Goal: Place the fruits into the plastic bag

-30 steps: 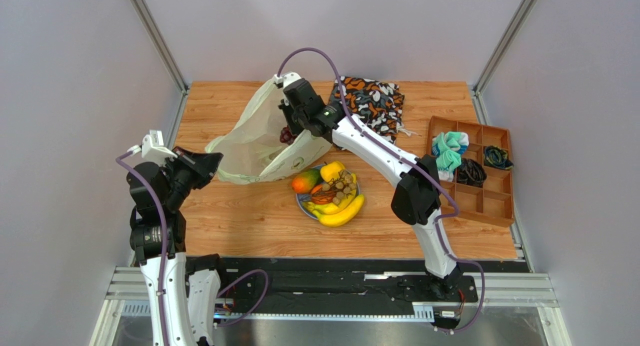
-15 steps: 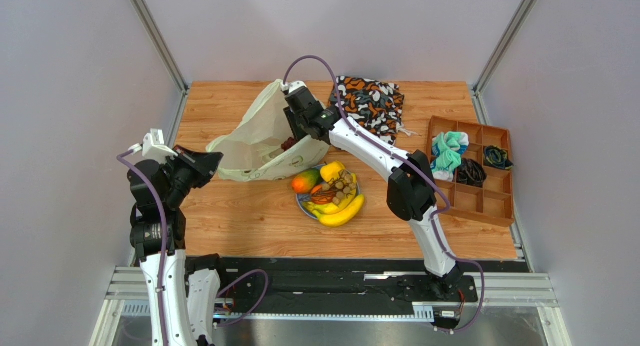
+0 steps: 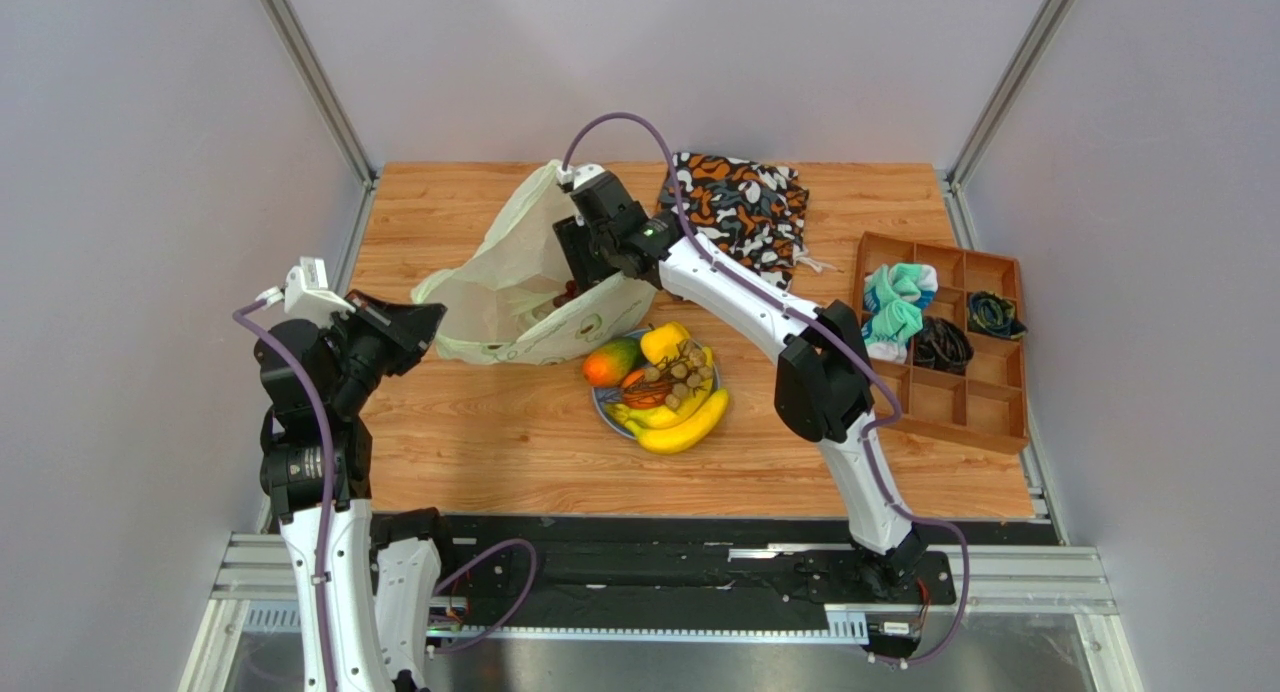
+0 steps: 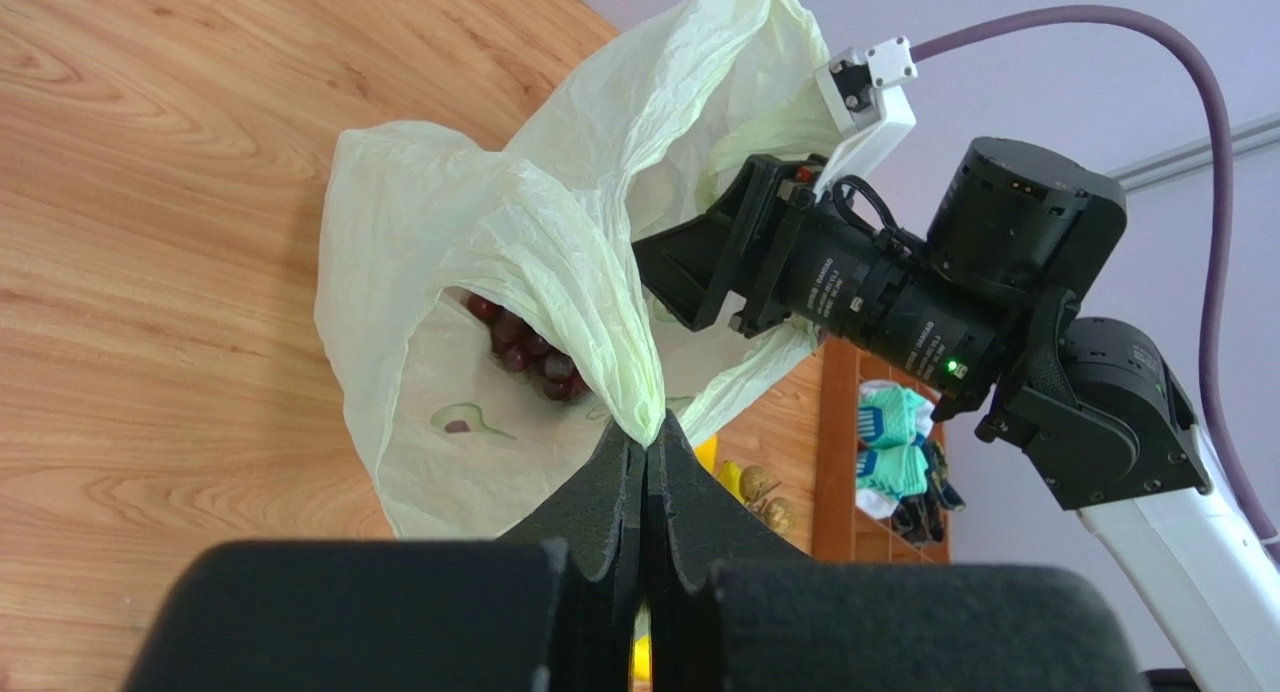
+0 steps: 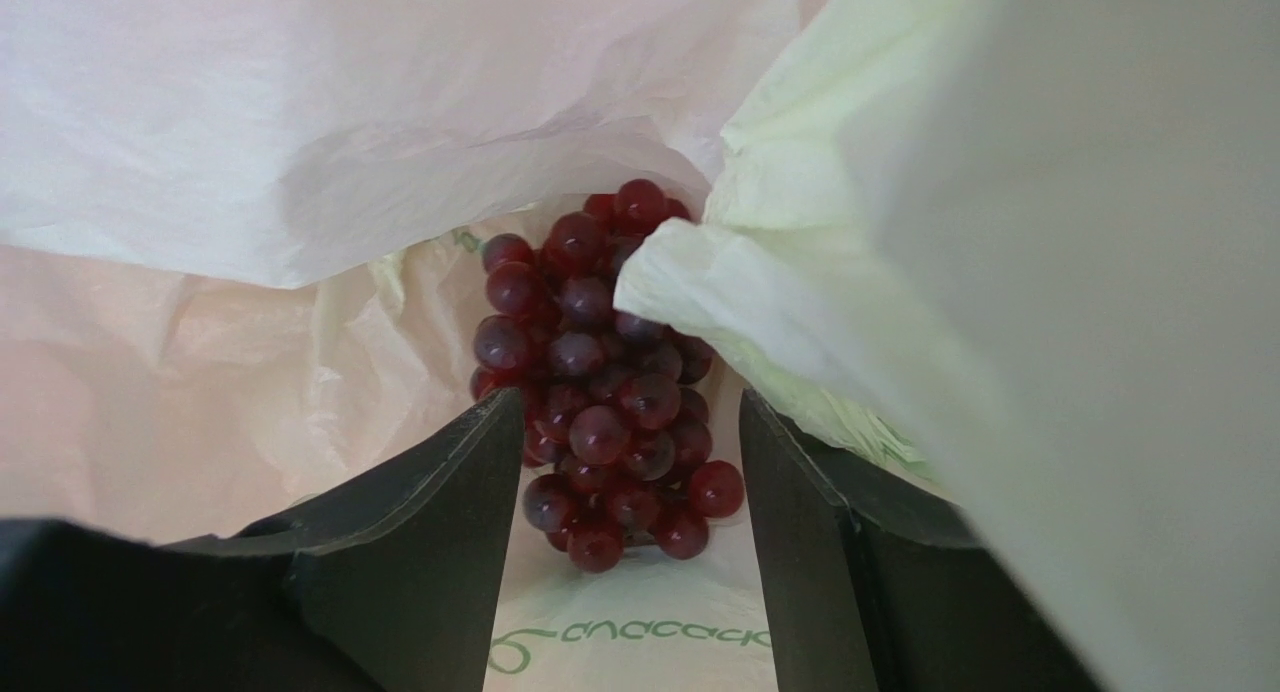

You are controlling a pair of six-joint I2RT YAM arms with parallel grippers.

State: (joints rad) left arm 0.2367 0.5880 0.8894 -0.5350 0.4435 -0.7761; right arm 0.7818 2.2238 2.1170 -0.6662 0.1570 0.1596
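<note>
Since a second ago the plastic bag [image 3: 504, 280] has barely changed at upper centre, the right gripper [image 3: 579, 265] in its mouth; the other fruits [image 3: 661, 380] wait mid-frame. Left wrist view: the left gripper [image 4: 646, 449] is pressed together, pinching the bag's rim. Right wrist view: its fingers [image 5: 436, 542] are spread and the purple grapes [image 5: 594, 377] lie loose inside; that fold [image 5: 781, 317] at right could snag a finger on withdrawal and drag the bag, I'd say.

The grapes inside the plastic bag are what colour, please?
Dark red-purple grapes; clearest in the right wrist view.
</note>
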